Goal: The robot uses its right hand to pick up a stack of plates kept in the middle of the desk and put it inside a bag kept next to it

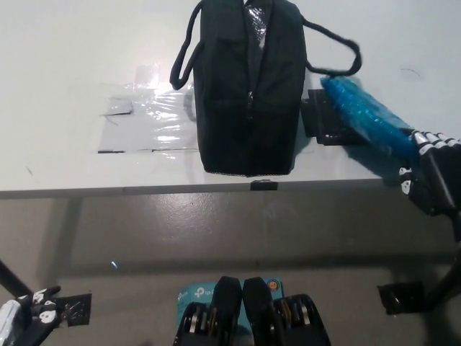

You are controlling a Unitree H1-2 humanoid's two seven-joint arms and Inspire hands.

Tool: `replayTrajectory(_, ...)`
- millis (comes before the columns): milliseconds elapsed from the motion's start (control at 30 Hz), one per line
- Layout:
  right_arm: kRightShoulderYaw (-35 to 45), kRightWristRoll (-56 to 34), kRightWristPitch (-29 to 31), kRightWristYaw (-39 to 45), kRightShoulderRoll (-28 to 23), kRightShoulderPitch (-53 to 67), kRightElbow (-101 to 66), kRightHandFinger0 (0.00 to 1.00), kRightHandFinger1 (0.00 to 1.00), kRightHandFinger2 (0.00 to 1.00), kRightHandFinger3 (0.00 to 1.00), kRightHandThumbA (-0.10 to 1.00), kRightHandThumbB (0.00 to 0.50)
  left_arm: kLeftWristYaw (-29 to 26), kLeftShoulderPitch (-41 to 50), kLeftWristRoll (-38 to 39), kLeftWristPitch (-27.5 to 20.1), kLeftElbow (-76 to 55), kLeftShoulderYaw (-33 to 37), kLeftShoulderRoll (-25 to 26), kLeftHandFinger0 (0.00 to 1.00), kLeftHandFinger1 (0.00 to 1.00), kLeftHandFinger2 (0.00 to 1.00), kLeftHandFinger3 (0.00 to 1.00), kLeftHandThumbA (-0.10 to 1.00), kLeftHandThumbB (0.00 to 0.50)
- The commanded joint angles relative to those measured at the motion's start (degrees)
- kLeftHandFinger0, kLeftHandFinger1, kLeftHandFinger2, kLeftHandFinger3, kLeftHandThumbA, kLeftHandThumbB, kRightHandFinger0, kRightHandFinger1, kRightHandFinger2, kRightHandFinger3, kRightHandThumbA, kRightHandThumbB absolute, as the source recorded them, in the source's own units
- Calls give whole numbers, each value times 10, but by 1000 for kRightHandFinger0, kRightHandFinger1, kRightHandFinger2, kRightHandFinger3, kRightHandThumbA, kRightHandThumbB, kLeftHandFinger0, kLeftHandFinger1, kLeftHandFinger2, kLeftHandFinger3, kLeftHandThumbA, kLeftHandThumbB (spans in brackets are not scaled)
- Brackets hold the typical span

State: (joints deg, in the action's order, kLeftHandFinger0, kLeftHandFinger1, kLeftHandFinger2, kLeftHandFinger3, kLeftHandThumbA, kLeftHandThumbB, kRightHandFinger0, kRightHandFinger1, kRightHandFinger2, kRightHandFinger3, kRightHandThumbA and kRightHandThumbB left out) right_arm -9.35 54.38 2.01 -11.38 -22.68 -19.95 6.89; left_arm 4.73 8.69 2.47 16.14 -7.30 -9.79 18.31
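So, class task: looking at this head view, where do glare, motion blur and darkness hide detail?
Head view: glare whitens the clear plastic sheet taped on the desk. The bag handle and blue plate stack, tilted in the right hand, look smeared by motion. The black bag is too dark to show much surface detail. The left hand sits dim at lower left.

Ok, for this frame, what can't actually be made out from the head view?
- Whether the black bag is open: its top is cut off by the upper edge.
- How the right hand grips the blue plate stack: the tilted stack hides the contact.
- The left hand: cropped at the lower-left corner, open or shut unclear.
- Number of plates: wrapped, seen edge-on.
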Motion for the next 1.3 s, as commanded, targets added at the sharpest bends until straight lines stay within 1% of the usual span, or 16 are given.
replayTrajectory(0,169,-395,-97,97,98,2,-67,0,0,258,38,-100,257,8,0,-11,-20,-10,4,16,640,686,799,814,65,0)
replayTrajectory(33,203,-445,-126,104,118,-4,-77,0,0,252,100,-100,219,7,0,-12,-18,-11,4,16,640,686,794,809,80,3)
replayTrajectory(67,248,-512,-168,111,144,-14,-91,0,0,242,143,-100,209,4,0,-14,-16,-10,3,15,636,681,785,800,95,4)
replayTrajectory(167,282,-558,-196,113,163,-24,-111,0,0,331,254,-100,161,4,3,-12,-15,-9,2,14,642,683,777,803,95,0)
replayTrajectory(200,292,-570,-208,113,169,-30,-118,0,0,338,276,-100,164,3,3,-15,-16,-8,2,15,645,681,767,798,77,0)
replayTrajectory(333,334,-608,-261,103,198,-57,-149,0,0,212,176,-100,176,3,1,-15,-10,-10,2,15,660,697,775,811,44,0)
replayTrajectory(367,341,-625,-269,101,203,-72,-161,0,0,193,177,-100,151,1,0,-17,-4,-11,3,15,666,708,787,812,10,0)
replayTrajectory(467,349,-636,-279,107,204,-90,-167,0,0,198,171,-100,133,1,-1,-18,1,-16,4,15,679,715,794,807,-7,0)
replayTrajectory(500,345,-637,-289,107,203,-109,-179,0,0,195,185,-100,178,1,-1,-21,-3,-13,5,16,677,705,793,814,9,0)
replayTrajectory(567,342,-647,-289,101,203,-120,-183,0,0,168,167,-100,198,1,1,-21,-5,-13,5,16,676,703,790,815,10,0)
replayTrajectory(667,332,-650,-289,104,201,-146,-186,0,0,142,145,-100,195,3,0,-20,-11,-8,5,17,671,695,787,816,-9,0)
replayTrajectory(733,328,-658,-289,91,202,-166,-184,0,0,128,118,-100,226,3,-5,-21,-6,-8,6,18,677,699,795,812,17,0)
replayTrajectory(833,312,-643,-289,98,200,-197,-181,0,0,139,98,-100,226,3,-5,-23,-4,-10,7,19,662,690,796,814,25,0)
replayTrajectory(933,296,-634,-289,107,201,-225,-175,0,0,143,42,-100,264,2,-5,-22,-4,-10,6,18,658,685,782,798,35,0)
replayTrajectory(1067,269,-612,-289,116,204,-265,-160,0,0,119,4,-100,255,1,-4,-28,-7,-9,10,17,662,686,783,803,-15,0)
replayTrajectory(1267,243,-593,-289,119,209,-306,-155,0,0,146,0,-100,211,1,-2,-33,-8,-11,13,18,658,686,794,812,34,0)
